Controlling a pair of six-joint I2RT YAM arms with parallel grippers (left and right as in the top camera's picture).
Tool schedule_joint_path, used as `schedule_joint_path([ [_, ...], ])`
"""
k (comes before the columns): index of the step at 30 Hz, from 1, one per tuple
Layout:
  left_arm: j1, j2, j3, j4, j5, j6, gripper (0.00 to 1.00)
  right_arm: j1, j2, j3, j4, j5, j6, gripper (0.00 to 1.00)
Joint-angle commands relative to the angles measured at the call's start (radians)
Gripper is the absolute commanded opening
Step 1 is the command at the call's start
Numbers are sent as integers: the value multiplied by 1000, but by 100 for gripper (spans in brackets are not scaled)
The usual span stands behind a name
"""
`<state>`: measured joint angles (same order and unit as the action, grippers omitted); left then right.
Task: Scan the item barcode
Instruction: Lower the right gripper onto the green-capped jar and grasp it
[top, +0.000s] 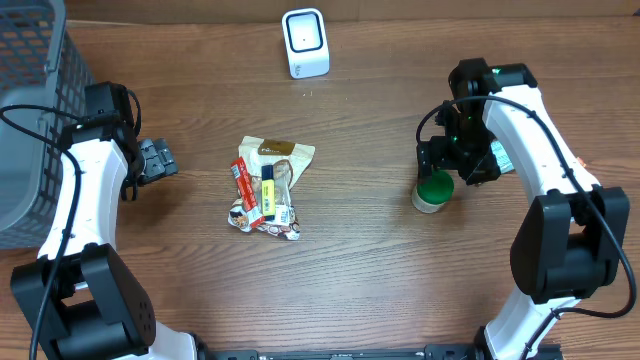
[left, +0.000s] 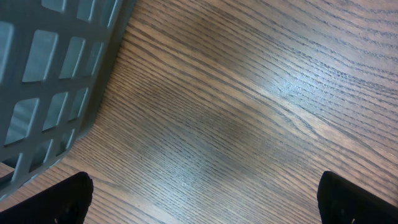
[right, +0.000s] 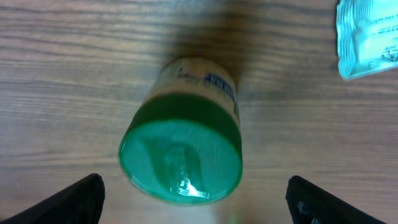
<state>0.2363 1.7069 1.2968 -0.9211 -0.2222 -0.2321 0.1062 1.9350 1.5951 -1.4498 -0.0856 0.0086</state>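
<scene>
Bench (top: 400, 280): a brown wood-grain top is carrying everything in the scene.
Basket (top: 30, 120): a grey lattice basket is sitting at the far left corner of the bench. Its wall is filling the upper left of the left wrist view.
Right arm (top: 540, 150): it is reaching in from the near right corner and bending toward the middle of the bench's right half.
Left arm (top: 85, 190): it is reaching up along the left edge, just beside the basket.
Snack pile (top: 267, 185): several small wrapped packets are lying heaped together near the centre of the bench, well apart from both arms.
Scanner (top: 305, 43): a white unit with a dark window is standing at the middle of the far edge.
Jar (top: 433, 192): the green-lidded item is standing on the right half of the bench, between the centre and the right edge. It is sitting directly below the right arm's wrist, and its lid is facing the right wrist camera.
Right pincer (right: 202, 200): its fingers are standing wide apart on either side of the jar. Bare wood is showing between each fingertip (right: 81, 199) and the lid, so it is gripping nothing.
Left pincer (left: 205, 205): it is hanging fully open over bare wood next to the basket, with nothing between its fingers.
Blue packet (right: 370, 37): a pale blue-and-white sachet is lying near the jar, partly hidden under the right arm in the overhead view.
</scene>
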Motion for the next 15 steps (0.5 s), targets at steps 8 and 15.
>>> schedule_joint_path([
  [8,-1,-20,15,-2,-13,11,100,5,-5,-74,65,-36,23,88],
  [15,-1,-20,15,-2,-13,11,100,6,-5,-137,127,-47,74,87],
])
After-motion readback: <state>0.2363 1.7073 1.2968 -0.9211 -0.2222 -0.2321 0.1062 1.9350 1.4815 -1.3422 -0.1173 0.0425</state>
